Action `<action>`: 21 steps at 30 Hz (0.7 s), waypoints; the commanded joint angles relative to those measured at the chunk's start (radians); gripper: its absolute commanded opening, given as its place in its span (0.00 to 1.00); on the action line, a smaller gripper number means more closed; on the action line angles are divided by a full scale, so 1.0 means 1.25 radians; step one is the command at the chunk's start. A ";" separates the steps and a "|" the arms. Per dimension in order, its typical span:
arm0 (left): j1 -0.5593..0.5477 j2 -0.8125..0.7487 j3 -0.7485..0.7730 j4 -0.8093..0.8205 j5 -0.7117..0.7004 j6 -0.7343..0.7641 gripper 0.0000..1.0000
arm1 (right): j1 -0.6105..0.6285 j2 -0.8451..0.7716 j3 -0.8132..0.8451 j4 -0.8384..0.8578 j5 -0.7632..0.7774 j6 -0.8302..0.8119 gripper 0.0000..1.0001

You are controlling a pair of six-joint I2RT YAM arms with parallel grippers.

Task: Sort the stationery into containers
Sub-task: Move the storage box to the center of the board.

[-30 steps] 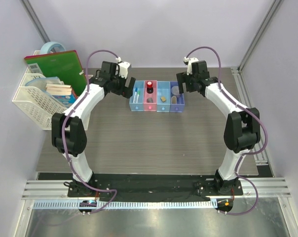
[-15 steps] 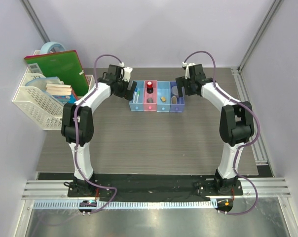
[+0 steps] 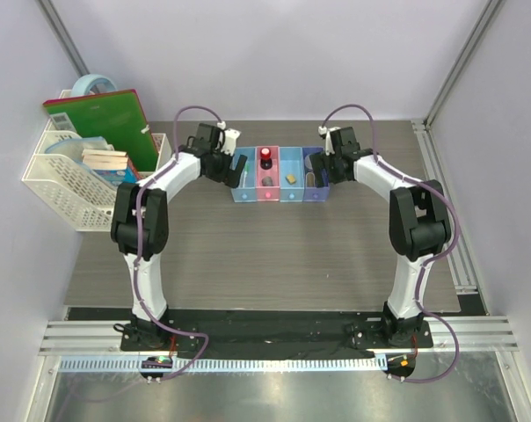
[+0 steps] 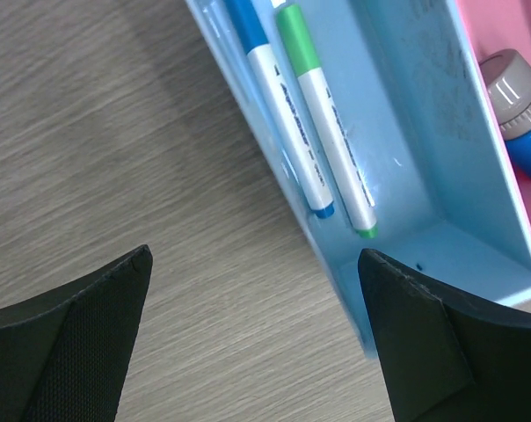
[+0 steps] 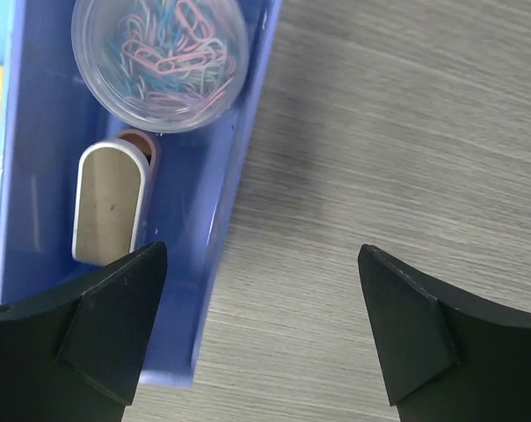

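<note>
While both end effectors stand open and grip nothing, each straddles an outer long wall of the row of four joined translucent plastic bins. The left end effector has one finger over the grey wood-grain tabletop and the other over the near corner of the light blue end bin. Ahead of it, inside that bin, the white pen with green cap and the white blue-tipped pen lie side by side. The right end effector spans the wall of the purple-blue end bin. Ahead of its inner finger sits a clear round tub of coloured paper clips, with a grey rounded block nearer, just beside the tub.
</note>
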 commanded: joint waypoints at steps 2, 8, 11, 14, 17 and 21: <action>-0.021 -0.041 -0.037 0.011 0.036 0.022 1.00 | 0.027 -0.036 -0.044 0.017 0.023 -0.011 0.96; -0.035 -0.076 -0.086 0.005 0.040 0.028 1.00 | 0.040 -0.086 -0.093 0.018 0.021 -0.004 0.96; -0.038 -0.098 -0.108 0.000 0.042 0.027 1.00 | 0.052 -0.117 -0.128 0.018 0.029 -0.006 0.96; -0.039 -0.124 -0.130 -0.001 0.045 0.026 1.00 | 0.059 -0.140 -0.164 0.023 0.024 0.004 0.96; -0.039 -0.141 -0.139 -0.008 0.046 0.026 1.00 | 0.068 -0.173 -0.211 0.036 0.026 0.006 0.96; -0.042 -0.163 -0.143 -0.017 0.046 0.022 1.00 | 0.077 -0.200 -0.239 0.047 0.046 -0.002 0.96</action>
